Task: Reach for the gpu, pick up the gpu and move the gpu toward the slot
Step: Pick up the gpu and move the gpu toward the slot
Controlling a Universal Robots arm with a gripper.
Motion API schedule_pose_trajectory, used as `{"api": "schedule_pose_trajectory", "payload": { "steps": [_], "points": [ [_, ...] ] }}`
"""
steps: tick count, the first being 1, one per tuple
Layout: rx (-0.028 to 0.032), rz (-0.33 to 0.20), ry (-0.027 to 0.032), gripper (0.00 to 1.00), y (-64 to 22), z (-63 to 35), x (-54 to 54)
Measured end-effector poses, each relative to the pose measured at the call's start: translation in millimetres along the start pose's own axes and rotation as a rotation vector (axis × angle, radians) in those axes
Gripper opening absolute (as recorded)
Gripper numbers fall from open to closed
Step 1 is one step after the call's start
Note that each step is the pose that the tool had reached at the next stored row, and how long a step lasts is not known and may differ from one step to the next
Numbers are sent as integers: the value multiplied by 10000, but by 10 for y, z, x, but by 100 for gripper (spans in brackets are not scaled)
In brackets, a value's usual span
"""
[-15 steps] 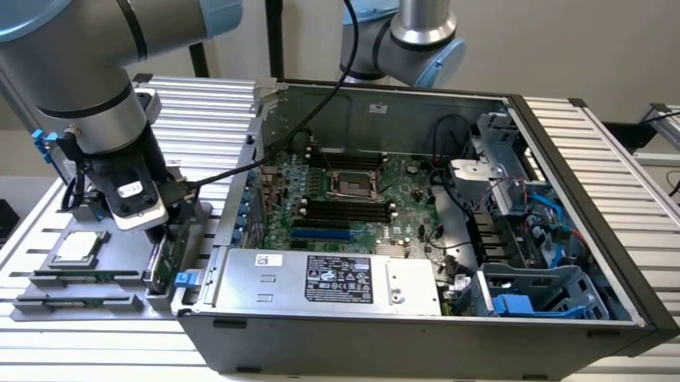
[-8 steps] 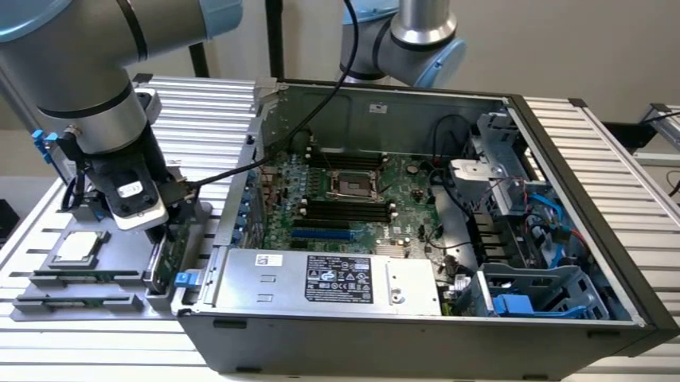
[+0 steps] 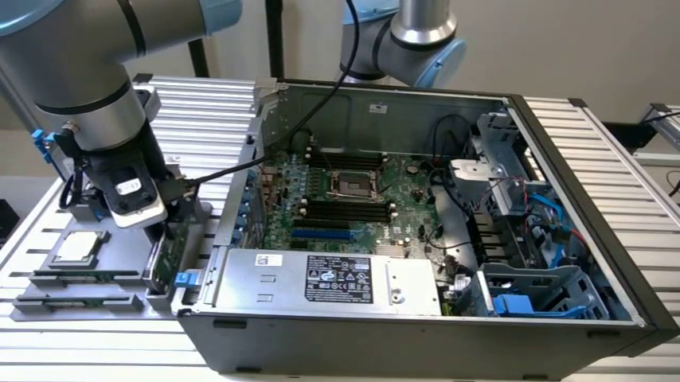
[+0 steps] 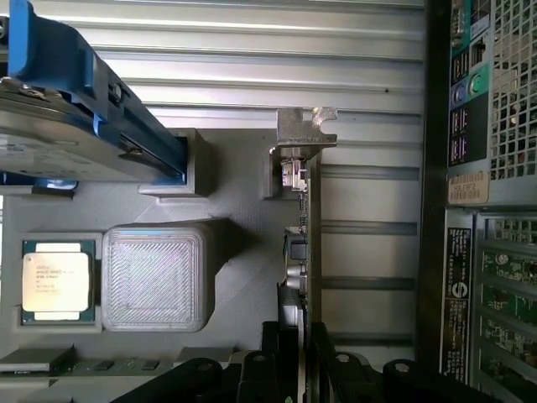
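Note:
The gpu (image 4: 305, 210) stands on edge in a grey holder (image 4: 235, 185) beside the open computer case; I see it as a thin dark blade with its silver bracket (image 4: 305, 128) at one end. In the exterior view its green board (image 3: 162, 256) shows just below my wrist, at that view's left. My gripper (image 4: 302, 361) is directly over the card, with one black finger (image 4: 278, 357) pressed against each face, so it is shut on the gpu. The blue expansion slots (image 3: 322, 235) lie on the motherboard inside the case.
A silver processor chip (image 4: 54, 280) (image 3: 80, 247) and a hard drive with blue rails (image 4: 80, 109) rest in the same grey fixture. The case's rear wall (image 4: 482, 201) stands close beside the card. A power supply (image 3: 330, 280) fills the case's front. A second arm (image 3: 420, 36) sits behind.

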State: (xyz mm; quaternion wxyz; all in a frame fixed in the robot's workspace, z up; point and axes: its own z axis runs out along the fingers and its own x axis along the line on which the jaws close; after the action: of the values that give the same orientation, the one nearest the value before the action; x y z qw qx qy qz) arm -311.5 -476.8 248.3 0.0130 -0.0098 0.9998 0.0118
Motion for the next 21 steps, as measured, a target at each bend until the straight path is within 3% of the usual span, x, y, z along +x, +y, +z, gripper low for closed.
{"api": "schedule_pose_trajectory", "payload": {
  "steps": [11, 16, 21],
  "points": [
    [-3, 0, 6, 26, 4, -151, -4],
    [-14, 0, 21, 26, 6, -282, -9],
    [-20, 1, 51, 26, 10, -472, -25]
  ]
}}
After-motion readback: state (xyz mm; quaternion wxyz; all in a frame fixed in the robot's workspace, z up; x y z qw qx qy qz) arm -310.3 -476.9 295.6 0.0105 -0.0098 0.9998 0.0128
